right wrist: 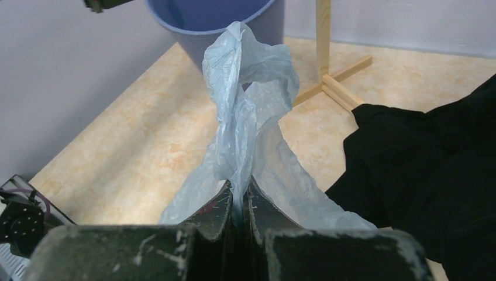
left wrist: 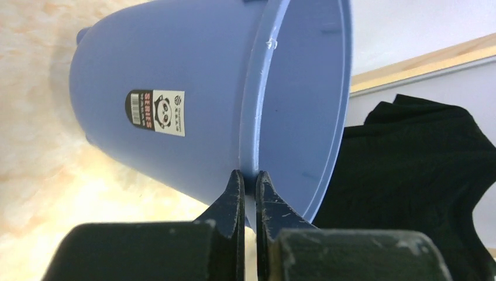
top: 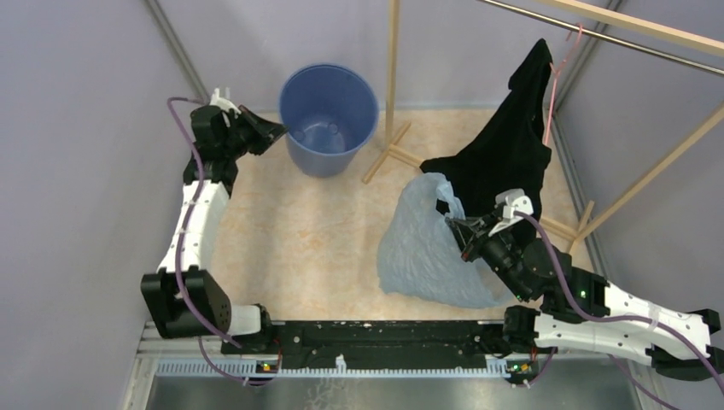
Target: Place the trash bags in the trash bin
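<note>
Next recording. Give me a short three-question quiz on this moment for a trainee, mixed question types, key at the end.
1. True or false: the left gripper is shut on the rim of the bin.
2. What does the right gripper hold? A. the bin B. the bag C. nothing
3. Fill in: the bag is ___ the bin (inside/outside).
Key: 1 true; 2 B; 3 outside.
</note>
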`<state>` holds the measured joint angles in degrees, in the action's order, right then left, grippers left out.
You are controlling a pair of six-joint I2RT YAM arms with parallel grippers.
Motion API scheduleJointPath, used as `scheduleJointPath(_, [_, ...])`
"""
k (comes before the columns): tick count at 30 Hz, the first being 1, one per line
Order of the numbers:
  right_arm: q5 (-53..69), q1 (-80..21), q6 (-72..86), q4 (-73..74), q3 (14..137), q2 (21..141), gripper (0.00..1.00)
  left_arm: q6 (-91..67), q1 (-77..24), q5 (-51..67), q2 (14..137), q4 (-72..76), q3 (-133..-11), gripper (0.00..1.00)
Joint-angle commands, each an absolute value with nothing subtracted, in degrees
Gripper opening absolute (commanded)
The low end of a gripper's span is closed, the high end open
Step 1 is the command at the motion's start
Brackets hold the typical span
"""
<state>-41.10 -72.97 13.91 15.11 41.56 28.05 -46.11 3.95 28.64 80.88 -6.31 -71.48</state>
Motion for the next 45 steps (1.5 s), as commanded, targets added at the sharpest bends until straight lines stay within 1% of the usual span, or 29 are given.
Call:
scheduleJointPath(1, [-41.9, -73.2, 12.3, 14.8, 44.6, 26.2, 0.0, -38.4, 6.0, 24.8, 68.1, -17.5, -71.7, 0.0])
scheduleJointPath(3, [-42.2, -73.2, 11.4, 14.3, 45.0, 26.1, 0.0, -37.4, 6.5, 23.8, 63.8, -21.2, -70.3, 0.0])
scheduleJointPath(5, [-42.7, -73.2, 10.4, 13.4, 45.4, 26.4, 0.0, -37.4, 7.0, 25.5, 60.2, -23.8, -68.9, 0.0])
scheduleJointPath(10, [-42.8, -73.2, 8.7, 11.9, 47.4, 28.6, 0.0, -41.3, 7.0, 38.0, 53.5, -24.8, -64.2, 0.0])
scheduleJointPath(15, [-41.6, -73.3, 7.2, 10.9, 51.0, 31.7, 0.0, -42.2, 5.9, 46.1, 49.9, -25.6, -64.5, 0.0])
scheduleJointPath(17, [-41.1, -73.3, 6.5, 10.2, 52.4, 32.4, 0.0, -44.6, 5.2, 48.5, 49.4, -23.8, -63.3, 0.0])
scheduleJointPath(22, [-40.7, -73.2, 4.9, 9.2, 57.3, 32.9, 0.0, -51.5, 5.2, 55.0, 48.4, -13.9, -55.9, 0.0])
scheduleJointPath(27, [-37.8, -73.2, 1.5, 4.6, 62.6, 32.4, 0.0, -47.2, 5.2, 54.0, 49.3, -16.6, -52.2, 0.0])
scheduleJointPath(30, [-30.9, -73.2, -2.7, -1.2, 66.2, 33.9, 0.0, -48.3, 5.2, 56.0, 50.3, -13.4, -49.7, 0.0])
scheduleJointPath(33, [-22.8, -73.2, -4.6, -4.9, 72.5, 39.9, 0.0, -52.7, 5.2, 57.5, 52.0, -7.0, -47.8, 0.0])
scheduleJointPath(37, [-16.3, -73.2, -3.2, -8.2, 80.0, 48.6, 0.0, -56.7, 5.2, 57.0, 54.2, -1.5, -47.7, 0.0])
scheduleJointPath(41, [-10.9, -73.2, -0.9, -13.3, 84.5, 55.3, 0.0, -56.2, 5.2, 53.6, 56.1, -1.5, -47.8, 0.0])
scheduleJointPath(45, [-9.6, -73.2, -0.9, -15.9, 87.6, 60.2, 0.0, -54.7, 5.3, 51.0, 59.1, -2.9, -47.8, 0.0])
